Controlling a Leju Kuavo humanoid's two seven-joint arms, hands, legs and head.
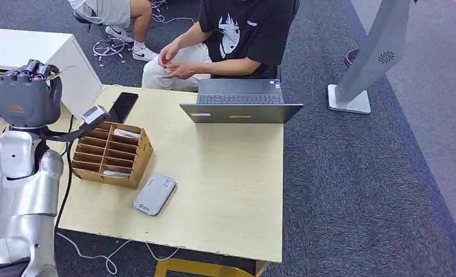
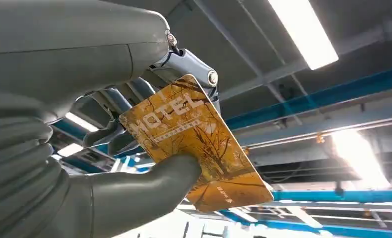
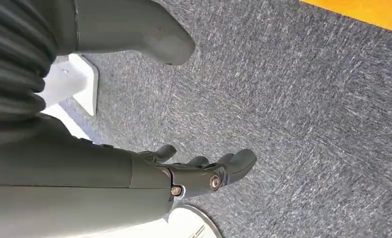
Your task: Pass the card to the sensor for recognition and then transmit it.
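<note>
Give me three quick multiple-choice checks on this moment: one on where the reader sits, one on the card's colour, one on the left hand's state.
1. Where is the grey card reader?
A. On the table, in front of the wooden organizer
B. On the laptop
C. On the carpet

2. What colour is the card?
A. Blue
B. Golden orange, with HOTEL printed on it
C. Plain white

3. What is the left hand doing?
A. Hanging with nothing in it
B. Resting flat on the table
C. Holding the card, raised above the table

Answers:
1. A, since the head view shows the reader lying on the table on the robot's side of the organizer.
2. B, since the left wrist view shows the orange printed face.
3. C, since the thumb presses the card against the fingers while the hand is up.
</note>
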